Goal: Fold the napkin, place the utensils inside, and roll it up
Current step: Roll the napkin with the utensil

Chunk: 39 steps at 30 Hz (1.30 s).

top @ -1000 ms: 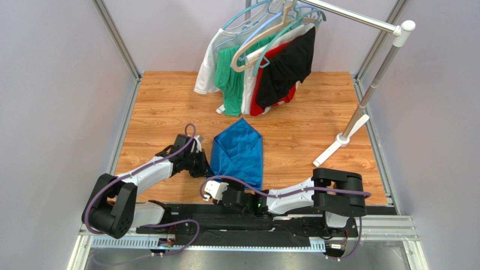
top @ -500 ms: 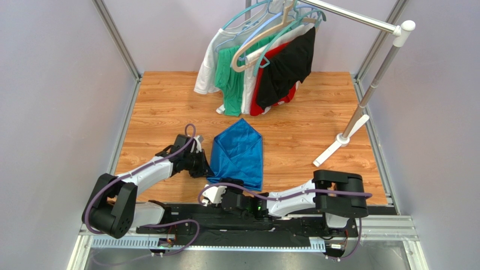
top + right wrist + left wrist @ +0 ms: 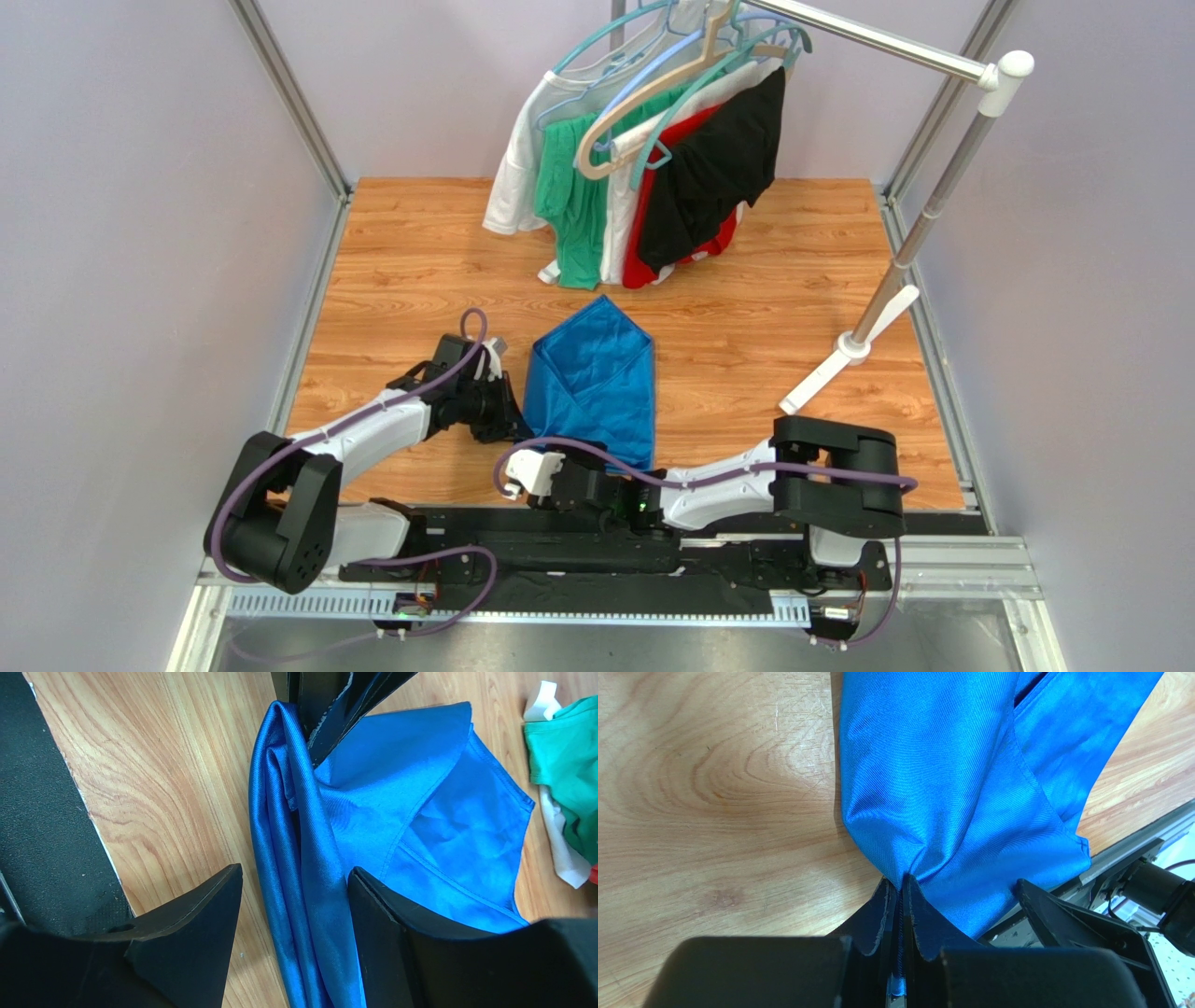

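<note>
**A:** What takes up the most room?

**B:** A wooden table [image 3: 421,252]. A clothes rack [image 3: 946,189] stands at its far right, with shirts [image 3: 631,168] hanging on hangers.

**A:** Where's the napkin?

**B:** The napkin [image 3: 596,378] lies on the wood, front and centre. It is folded to a point, and the tip is near the shirts.

**A:** And the grippers?

**B:** The left gripper [image 3: 901,885] is clenched on a bunched bit of the cloth's left edge. The right gripper [image 3: 295,882] is spread wide at the near corner. A ridge of cloth runs between its fingers [image 3: 203,917], not pinched.
</note>
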### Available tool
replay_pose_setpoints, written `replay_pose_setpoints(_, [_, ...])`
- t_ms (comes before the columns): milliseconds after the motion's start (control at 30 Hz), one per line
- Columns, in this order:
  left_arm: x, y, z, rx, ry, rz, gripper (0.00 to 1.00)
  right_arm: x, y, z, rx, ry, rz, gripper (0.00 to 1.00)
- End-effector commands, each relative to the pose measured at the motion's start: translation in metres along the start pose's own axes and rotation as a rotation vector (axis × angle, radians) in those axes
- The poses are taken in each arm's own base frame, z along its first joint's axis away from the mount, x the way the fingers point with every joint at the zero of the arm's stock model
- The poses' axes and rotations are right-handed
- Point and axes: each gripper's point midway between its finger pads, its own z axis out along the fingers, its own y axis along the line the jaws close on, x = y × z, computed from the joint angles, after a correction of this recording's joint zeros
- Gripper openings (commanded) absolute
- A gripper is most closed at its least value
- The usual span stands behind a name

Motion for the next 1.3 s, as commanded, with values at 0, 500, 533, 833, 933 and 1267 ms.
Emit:
replay_pose_setpoints(0, [-0.007,-0.005,-0.004,0.007,-0.008,0.03,0.0,-0.006,-0.004,0.011,0.007,-0.009,0.064,0.61])
replay_pose_setpoints(500, [-0.008,-0.006,-0.004,0.016,-0.007,0.021,0.0,0.014,-0.003,0.021,-0.005,0.07,0.075,0.36])
replay_pose_setpoints(533, [-0.008,-0.006,-0.004,0.016,-0.004,0.02,0.0,0.015,-0.004,0.021,-0.005,0.071,0.076,0.33])
replay_pose_setpoints(833, [-0.009,-0.006,-0.003,0.024,-0.004,0.018,0.0,0.019,0.008,0.022,-0.066,0.101,0.068,0.06])
replay_pose_setpoints(933, [-0.009,-0.009,-0.003,0.042,-0.009,0.02,0.0,0.017,0.014,0.023,-0.099,0.114,0.061,0.0])
replay_pose_setpoints(1267, [-0.032,0.0,-0.022,0.019,-0.16,-0.013,0.64,0.011,0.005,0.011,-0.267,0.185,0.2,0.0])
